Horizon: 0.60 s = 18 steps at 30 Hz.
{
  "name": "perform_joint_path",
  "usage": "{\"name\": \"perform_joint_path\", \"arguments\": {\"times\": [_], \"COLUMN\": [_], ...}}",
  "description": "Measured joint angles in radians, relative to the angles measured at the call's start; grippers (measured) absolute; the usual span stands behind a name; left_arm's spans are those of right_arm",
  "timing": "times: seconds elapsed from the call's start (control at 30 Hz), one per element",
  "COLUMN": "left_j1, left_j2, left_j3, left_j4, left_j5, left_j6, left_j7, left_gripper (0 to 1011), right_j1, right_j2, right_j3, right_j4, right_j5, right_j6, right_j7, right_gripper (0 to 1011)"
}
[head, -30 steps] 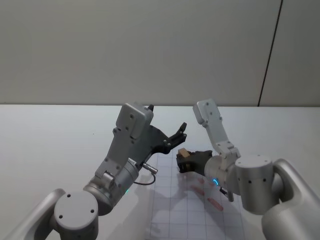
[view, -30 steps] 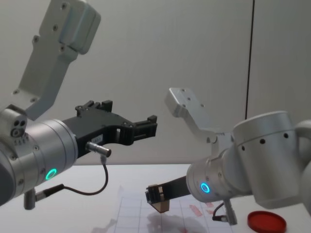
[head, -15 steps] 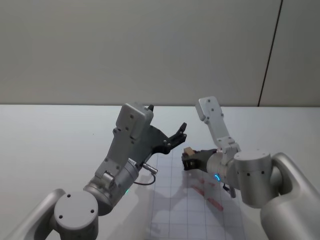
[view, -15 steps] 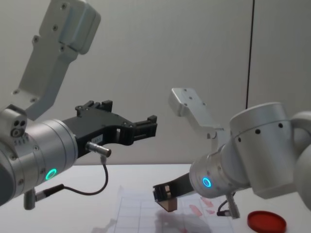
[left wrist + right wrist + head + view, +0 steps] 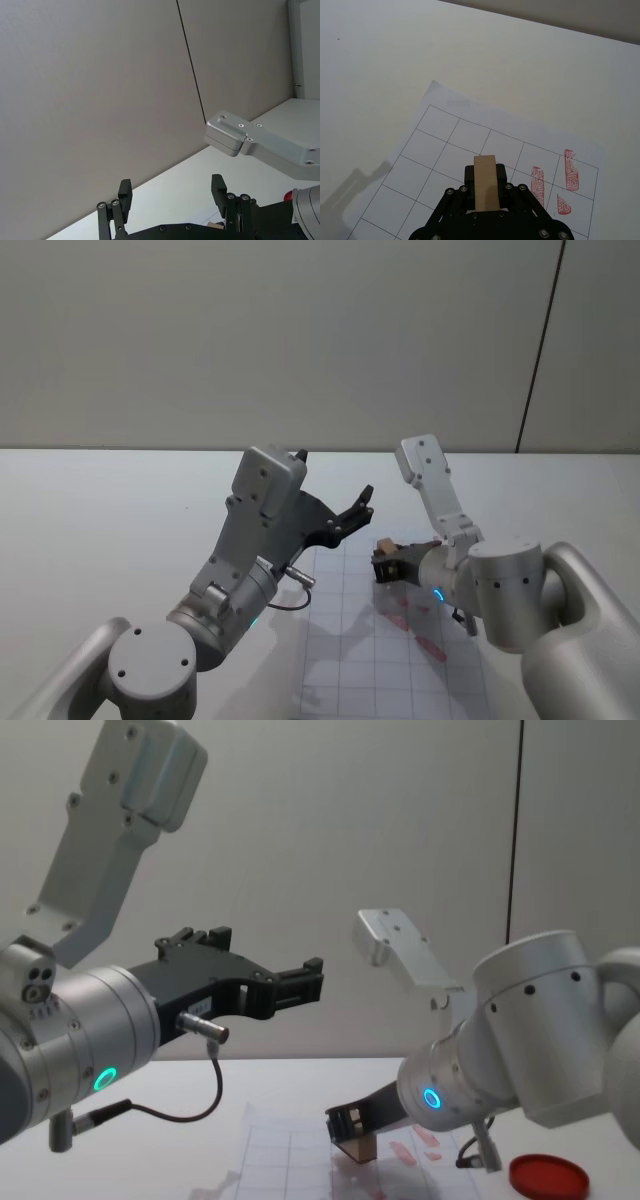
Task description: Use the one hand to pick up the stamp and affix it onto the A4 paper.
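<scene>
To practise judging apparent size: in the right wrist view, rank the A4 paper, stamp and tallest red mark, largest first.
1. A4 paper.
2. Stamp, held by the right gripper over the paper; nearness to the camera inflates it.
3. Tallest red mark.
Left gripper parked, raised.

The left claw (image 5: 352,512) hangs, seemingly clear, above the half-bare A4 paper (image 5: 445,145)

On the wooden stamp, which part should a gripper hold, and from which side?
Hold the stamp across its two long flat sides, coming from the end that faces away from the A4 paper. Its sides are parallel, which suits two fingers, and the stamping end stays free. The right gripper holds it so. The left gripper hangs open, raised.
</scene>
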Motion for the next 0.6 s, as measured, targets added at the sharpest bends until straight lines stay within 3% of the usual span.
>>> {"name": "perform_joint_path", "arguments": {"times": [0.6], "left_j1": [0.0], "left_j2": [0.0], "left_j3": [0.0], "left_j4": [0.0], "left_j5": [0.0], "left_j6": [0.0], "left_j7": [0.0], "left_gripper": [1002], "right_j1": [0.003], "right_j2": [0.003], "right_j3": [0.004], "right_j4": [0.036], "right_j5": [-0.024], "right_j6": [0.002], "right_j7": [0.009], "right_gripper": [220]}}
